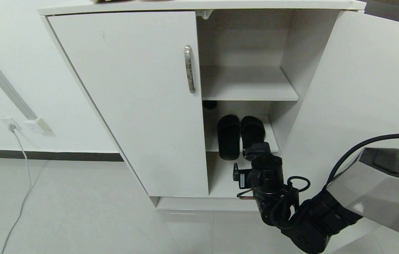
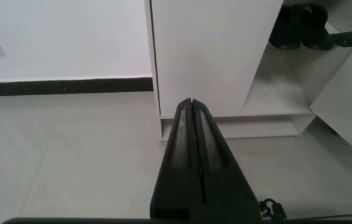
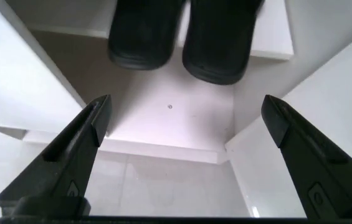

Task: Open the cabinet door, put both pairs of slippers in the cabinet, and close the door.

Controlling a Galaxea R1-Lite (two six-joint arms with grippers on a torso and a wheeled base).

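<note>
before the slippers (image 3: 216, 43), right gripper (image 3: 186, 107) gapes empty.

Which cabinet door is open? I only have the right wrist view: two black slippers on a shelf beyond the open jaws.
Observer: The right door is swung open; the left door is shut.
Operator: Is the left gripper carrying anything?
Observer: No. The left gripper has its jaws shut on nothing, above the floor in front of the left door.
Operator: Is a second pair inside?
Observer: Cannot tell. Behind the slippers, a dark thing sits at the back of the same shelf, partly hidden by the left door's edge.
</note>
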